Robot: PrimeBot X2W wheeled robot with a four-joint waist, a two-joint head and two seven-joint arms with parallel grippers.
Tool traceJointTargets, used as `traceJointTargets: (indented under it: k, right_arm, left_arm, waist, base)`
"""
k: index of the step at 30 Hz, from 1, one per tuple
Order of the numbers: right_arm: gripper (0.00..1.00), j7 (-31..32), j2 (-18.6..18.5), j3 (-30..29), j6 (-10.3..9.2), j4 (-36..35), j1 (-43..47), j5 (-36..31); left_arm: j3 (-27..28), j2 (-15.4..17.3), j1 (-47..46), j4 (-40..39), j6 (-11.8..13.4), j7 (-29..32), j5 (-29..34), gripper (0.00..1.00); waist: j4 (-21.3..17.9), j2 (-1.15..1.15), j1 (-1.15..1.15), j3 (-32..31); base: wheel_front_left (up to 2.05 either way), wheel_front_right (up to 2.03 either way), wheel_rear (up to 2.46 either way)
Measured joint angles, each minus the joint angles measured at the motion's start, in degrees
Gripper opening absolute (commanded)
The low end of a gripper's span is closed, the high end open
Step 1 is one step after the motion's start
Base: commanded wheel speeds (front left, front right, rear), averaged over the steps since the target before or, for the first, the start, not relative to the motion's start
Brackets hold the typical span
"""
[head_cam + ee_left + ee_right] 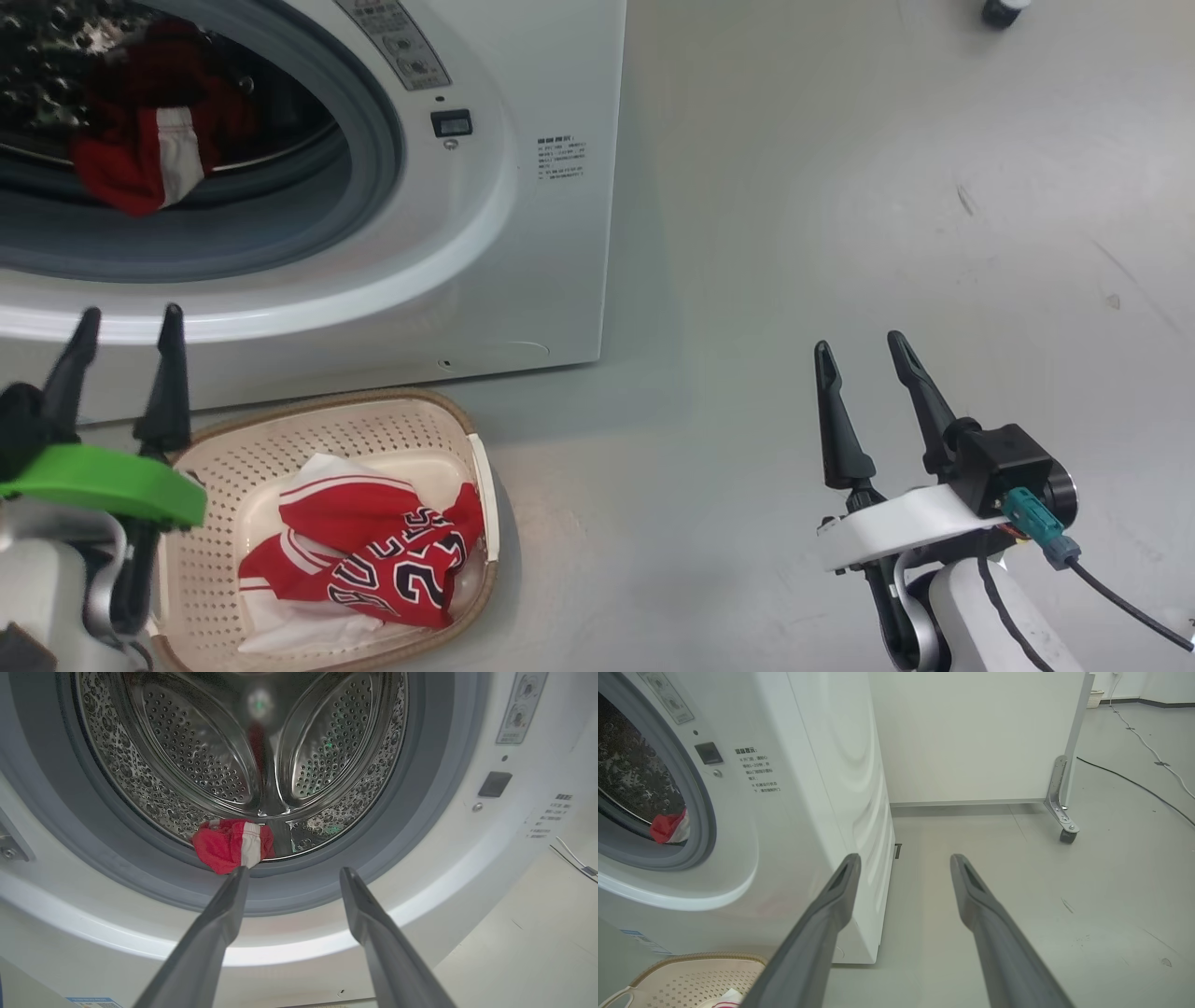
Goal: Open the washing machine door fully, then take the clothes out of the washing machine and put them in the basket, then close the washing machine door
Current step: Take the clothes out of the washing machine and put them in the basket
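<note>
The left gripper (130,315) is spread, empty, before the washing machine (551,233), facing its drum (205,751); the right gripper (860,343), spread, empty, is off the machine's side. Of the clothes (373,560), 1 red piece (224,844) lies at the drum's front lip, 1 in the basket (373,399) at the machine's foot

All three views are brightly and evenly lit by diffuse light from above. A soft shadow is cast by the washing machine (551,233) onto the floor (887,233) beside it. Sharp glints are thrown back by the steel drum (187,742), whose depth is left dim. Straight lines are bowed at the wrist views' edges, and the left claw (294,871) and right claw (904,857) are rendered soft near the lens.
</note>
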Motion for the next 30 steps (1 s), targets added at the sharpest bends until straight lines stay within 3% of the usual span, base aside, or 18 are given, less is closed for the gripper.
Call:
traceJointTargets:
  k: [12,21,30]
  right_arm:
    - [1.0,0.0,-0.1,5.1,-1.15,-2.1,-4.5,3.1]
    - [1.0,0.0,-0.1,8.1,-1.29,-3.0,-6.6,4.6]
    - [1.0,0.0,-0.1,10.2,-1.31,-3.6,-7.8,6.5]
  left_arm:
    - [2.0,6.7,-14.2,0.2,-0.1,6.1,-0.4,1.0]
    - [2.8,9.5,-22.0,4.1,-0.4,11.5,-0.4,1.0]
    - [3.7,13.5,-26.9,8.1,1.2,16.3,0.1,1.0]
  waist:
    - [-2.9,0.0,0.0,9.0]
    - [-6.5,0.0,0.01,14.1]
    - [-10.0,0.0,0.01,17.2]
  base:
    - [0.0,0.0,0.0]
    - [0.0,0.0,0.0]
    - [0.0,0.0,0.0]
